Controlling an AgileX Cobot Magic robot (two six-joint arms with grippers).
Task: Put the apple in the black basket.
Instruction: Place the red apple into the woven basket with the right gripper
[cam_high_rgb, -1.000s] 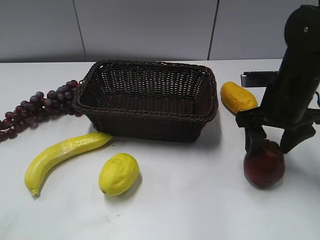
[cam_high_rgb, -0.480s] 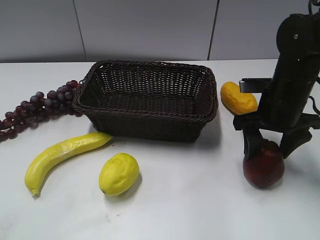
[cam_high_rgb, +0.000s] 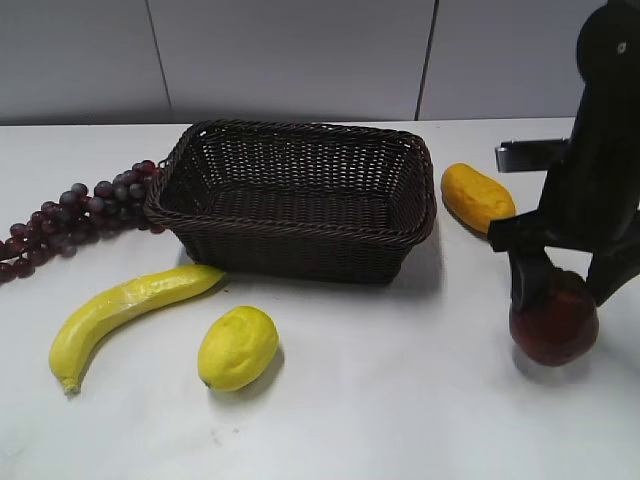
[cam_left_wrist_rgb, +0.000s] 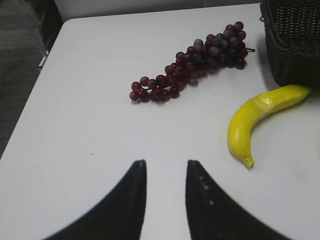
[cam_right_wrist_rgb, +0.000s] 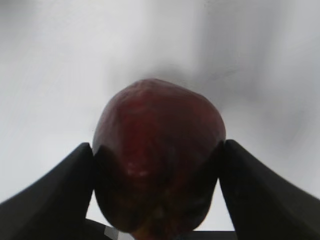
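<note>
The dark red apple (cam_high_rgb: 553, 320) is at the right of the table, held between the black fingers of my right gripper (cam_high_rgb: 568, 278). In the right wrist view both fingers press on the sides of the apple (cam_right_wrist_rgb: 157, 150), and my right gripper (cam_right_wrist_rgb: 157, 152) is shut on it. The apple sits slightly above the table, over its shadow. The black basket (cam_high_rgb: 300, 235) stands in the middle at the back, to the left of the apple; its corner shows in the left wrist view (cam_left_wrist_rgb: 295, 45). My left gripper (cam_left_wrist_rgb: 164, 164) is open and empty above bare table.
An orange-yellow oblong fruit (cam_high_rgb: 476, 196) lies between the basket and my right arm. A yellow lemon (cam_high_rgb: 238, 347) and a banana (cam_high_rgb: 125, 305) lie in front of the basket. Dark grapes (cam_high_rgb: 80, 212) lie to its left. The table's left edge (cam_left_wrist_rgb: 35, 95) shows in the left wrist view.
My right gripper has closed on the apple and moved it a little to the right and up. The left arm has not visibly moved.
</note>
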